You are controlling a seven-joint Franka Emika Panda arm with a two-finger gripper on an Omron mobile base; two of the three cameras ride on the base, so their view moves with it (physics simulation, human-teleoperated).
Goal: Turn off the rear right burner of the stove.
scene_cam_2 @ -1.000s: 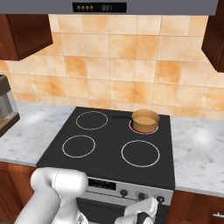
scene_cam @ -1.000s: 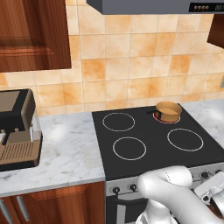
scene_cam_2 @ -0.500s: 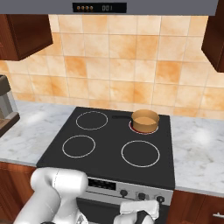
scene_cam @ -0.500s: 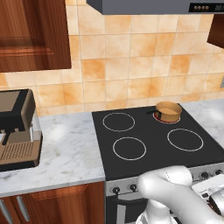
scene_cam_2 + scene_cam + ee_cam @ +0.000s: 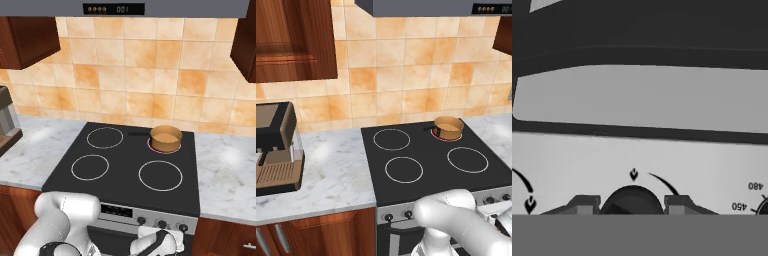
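The stove (image 5: 426,165) (image 5: 125,185) is a black glass cooktop with four ring burners. Its rear right burner (image 5: 445,137) (image 5: 152,148) glows red under a copper pot (image 5: 448,126) (image 5: 165,137). Small dark knobs (image 5: 142,220) line the silver front panel (image 5: 642,165). My gripper (image 5: 161,233) is low against that panel's right half. In the hand view the gripper (image 5: 632,206) stands open, with one dark round knob (image 5: 632,196) between its fingertips (image 5: 584,205). The tips sit close on either side of the knob. A small arrow mark (image 5: 633,174) is printed beside it.
A brown coffee machine (image 5: 273,150) stands on the marble counter (image 5: 331,175) left of the stove. More counter (image 5: 225,175) lies to the right. A hood (image 5: 115,9) and wooden cabinets (image 5: 291,40) hang above. A dial with temperature numbers (image 5: 752,195) is beside the flanked knob.
The hand has shifted slightly left and lower along the front panel. The pot has not moved and the burner glows as before.
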